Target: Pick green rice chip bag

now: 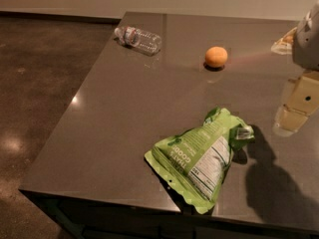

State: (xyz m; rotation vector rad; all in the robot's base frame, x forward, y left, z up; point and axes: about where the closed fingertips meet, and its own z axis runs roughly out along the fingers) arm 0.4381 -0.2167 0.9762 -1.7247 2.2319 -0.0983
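The green rice chip bag (199, 158) is a large crinkled lime-green pouch with a white nutrition panel. It lies flat near the front edge of the dark table (124, 113). My gripper (294, 111) hangs at the right edge of the view, above the table. It is to the right of the bag's top end and a little beyond it, apart from the bag. It holds nothing that I can see. Its shadow falls on the table just right of the bag.
An orange fruit (216, 57) sits further back on the table. A clear plastic water bottle (138, 38) lies on its side at the back left. The pale thing (283, 43) at the back right is my gripper's other finger. The floor drops off to the left.
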